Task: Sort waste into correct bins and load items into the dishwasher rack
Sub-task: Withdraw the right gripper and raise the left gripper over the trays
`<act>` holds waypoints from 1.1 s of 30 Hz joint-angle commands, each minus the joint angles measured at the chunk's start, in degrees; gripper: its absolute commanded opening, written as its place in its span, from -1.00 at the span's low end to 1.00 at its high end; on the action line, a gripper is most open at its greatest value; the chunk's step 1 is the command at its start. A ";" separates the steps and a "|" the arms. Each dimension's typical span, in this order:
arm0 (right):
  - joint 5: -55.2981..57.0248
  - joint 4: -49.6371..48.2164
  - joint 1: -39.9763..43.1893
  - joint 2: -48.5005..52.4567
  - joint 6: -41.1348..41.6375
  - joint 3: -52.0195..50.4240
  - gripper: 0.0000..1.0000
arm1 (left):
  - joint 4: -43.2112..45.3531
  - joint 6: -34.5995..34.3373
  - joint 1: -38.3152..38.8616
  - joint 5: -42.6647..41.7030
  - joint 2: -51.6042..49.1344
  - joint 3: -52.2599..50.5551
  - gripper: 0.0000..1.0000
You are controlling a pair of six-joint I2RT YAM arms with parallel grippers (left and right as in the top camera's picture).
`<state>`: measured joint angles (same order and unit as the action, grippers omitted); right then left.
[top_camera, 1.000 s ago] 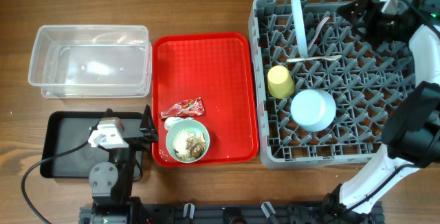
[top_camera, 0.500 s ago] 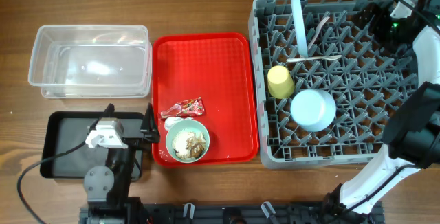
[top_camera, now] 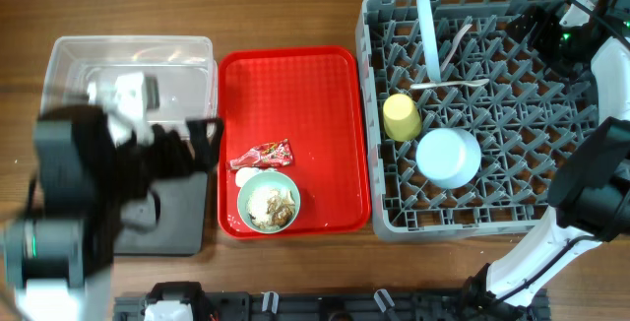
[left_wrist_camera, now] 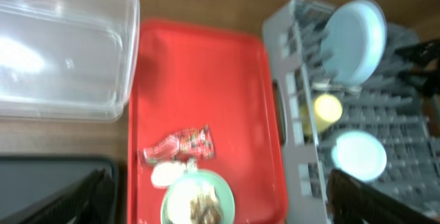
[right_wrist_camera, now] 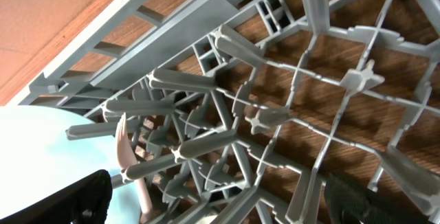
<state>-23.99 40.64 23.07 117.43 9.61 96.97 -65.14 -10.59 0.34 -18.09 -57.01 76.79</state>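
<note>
Left gripper (left_wrist_camera: pixel 223 200), jaws wide apart and empty, hangs blurred above the shallow black rectangular tray (top_camera: pixel 187 227). Beside it the pale mint-green bowl (top_camera: pixel 268 201) of beige crumbly leftovers (top_camera: pixel 281 208), tiny white crumpled scrap (top_camera: pixel 243 176) and crinkled red snack wrapper (top_camera: pixel 268 153) lie on the flat red serving tray (top_camera: pixel 295 95). Behind sits the clear plastic rectangular tub (top_camera: pixel 187 65). Over the far corner of the large grey pegged dishwasher rack (top_camera: pixel 463 224), the right gripper (right_wrist_camera: pixel 230 196) is parted, empty.

In the overhead view, the left arm (top_camera: pixel 79 173) was a blur across the left of the frame. It masked most of the black tray (top_camera: pixel 187 227) and the lower-left corner of the clear tub (top_camera: pixel 177 45). The right wrist view cropped the light blue plate (right_wrist_camera: pixel 34 155) at lower left.
</note>
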 commanded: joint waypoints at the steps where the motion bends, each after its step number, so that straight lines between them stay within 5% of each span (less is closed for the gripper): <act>1: 0.22 -0.09 -0.02 0.55 0.00 -0.02 0.99 | -2.64 -0.31 0.20 -6.21 -11.82 6.14 1.00; 5: 0.22 -0.09 -0.02 0.55 -0.02 -0.02 0.99 | -6.12 -0.31 0.63 -9.73 -20.96 5.88 0.99; 6: 0.22 -0.09 -0.02 0.55 0.00 -0.02 1.00 | -7.06 -0.28 1.07 -9.66 -22.56 5.75 0.73; 8: 0.22 -0.11 -0.02 0.55 0.00 -0.02 0.99 | -9.51 -0.35 3.43 -7.39 -26.86 4.74 -0.44; 10: 0.22 -0.09 -0.02 0.55 0.00 -0.02 0.99 | -10.21 -2.54 6.36 -3.65 -29.51 3.08 -0.74; 17: 0.22 -0.09 -0.02 0.55 0.00 -0.02 1.00 | -4.00 -16.90 20.04 16.35 -33.55 -7.89 -0.81; 21: 0.22 -0.09 -0.02 0.55 0.00 -0.02 0.99 | 1.36 -16.94 23.08 20.61 -34.42 -10.95 -0.64; 26: 0.22 -0.09 -0.02 0.55 0.00 -0.02 0.99 | 8.96 -18.93 22.53 23.19 -34.69 -14.21 0.04; 33: 0.22 -0.09 -0.02 0.55 -0.02 -0.02 0.99 | 15.43 -21.68 22.53 23.98 -34.73 -20.50 0.04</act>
<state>-23.92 40.69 23.07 117.43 9.61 96.97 -50.92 -30.39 23.18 4.54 -91.20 58.74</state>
